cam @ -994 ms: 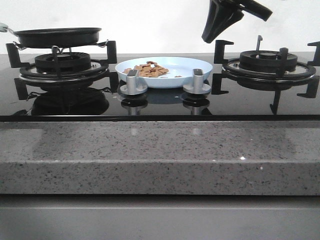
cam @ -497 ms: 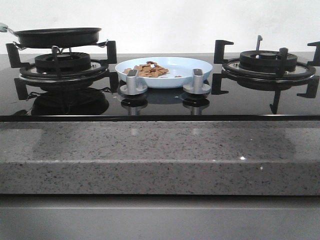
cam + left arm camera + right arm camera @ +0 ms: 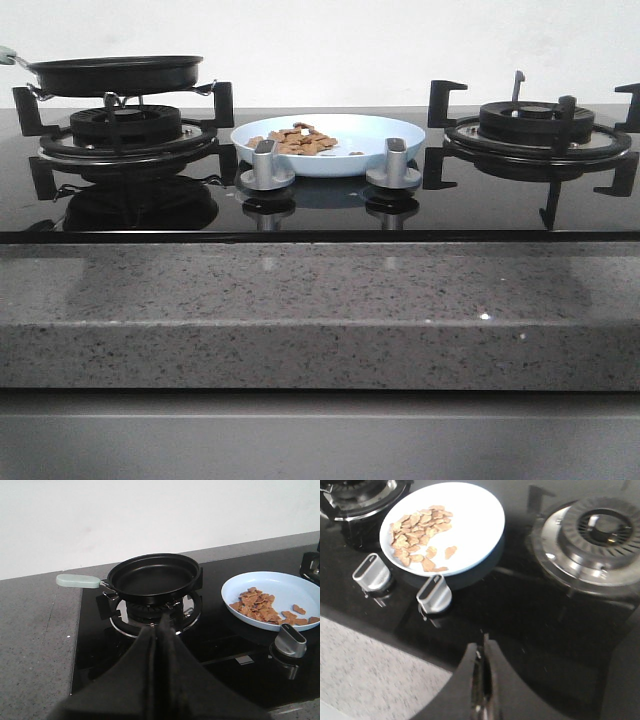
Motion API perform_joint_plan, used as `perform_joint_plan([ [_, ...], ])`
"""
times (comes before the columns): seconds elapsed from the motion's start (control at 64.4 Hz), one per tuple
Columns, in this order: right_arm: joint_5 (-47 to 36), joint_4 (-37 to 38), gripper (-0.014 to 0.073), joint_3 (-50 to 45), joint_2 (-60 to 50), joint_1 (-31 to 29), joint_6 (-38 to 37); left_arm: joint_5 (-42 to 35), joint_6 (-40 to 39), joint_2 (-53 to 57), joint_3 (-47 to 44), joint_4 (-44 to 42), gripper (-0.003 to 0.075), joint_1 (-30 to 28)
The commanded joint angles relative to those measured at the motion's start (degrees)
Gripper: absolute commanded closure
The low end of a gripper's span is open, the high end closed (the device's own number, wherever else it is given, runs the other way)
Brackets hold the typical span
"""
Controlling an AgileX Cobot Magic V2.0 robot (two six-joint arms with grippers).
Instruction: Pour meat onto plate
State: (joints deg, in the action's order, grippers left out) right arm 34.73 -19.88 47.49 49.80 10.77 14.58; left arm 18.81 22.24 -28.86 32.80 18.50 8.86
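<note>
Front view: a black glass stove (image 3: 320,205) set in a speckled grey counter (image 3: 320,310). A round, shallow, pale-blue plate (image 3: 385,135) with a smooth raised rim sits at the centre of the stove, between the 2 burners and just behind the 2 silver knobs (image 3: 266,165). The meat (image 3: 297,139), many small flat light-brown pieces like broken biscuits, lies in a loose heap on the plate, toward its 9 o'clock side; in the right wrist view a few pieces (image 3: 451,551) lie slightly apart from the heap, nearer the plate's middle. An empty-looking black frying pan (image 3: 115,72) with a pale-green handle (image 3: 78,580) rests on the left burner (image 3: 125,130), at 9 o'clock from the plate; the right burner (image 3: 540,125) stands at 3 o'clock. The left gripper (image 3: 159,630) hangs above the stove with its fingers pressed together, holding nothing. The right gripper (image 3: 482,655) is likewise closed and empty, over bare glass near the knobs.
</note>
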Motion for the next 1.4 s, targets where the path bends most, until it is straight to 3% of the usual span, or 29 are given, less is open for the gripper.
perform_joint_plan([
  [0.0,-7.94,-0.45,0.0662,-4.16,-5.69,0.16,0.67,-4.01,-0.18,-0.2,1.55,1.48,0.0741,0.34],
  [0.28,-11.85,-0.2,0.0662,-17.8,-22.69,0.16,1.09,-4.01,-0.18,-0.2,1.55,1.85,0.0741,0.34],
  [0.544,-13.39,-0.14,0.0662,-24.36,-36.71,0.16,1.09,-4.01,-0.18,-0.2,1.55,1.85,0.0741,0.34],
  [1.382,-13.75,-0.14,0.0662,-24.36,-38.51,0.16,1.09,-4.01,-0.18,-0.2,1.55,1.85,0.0741,0.34],
])
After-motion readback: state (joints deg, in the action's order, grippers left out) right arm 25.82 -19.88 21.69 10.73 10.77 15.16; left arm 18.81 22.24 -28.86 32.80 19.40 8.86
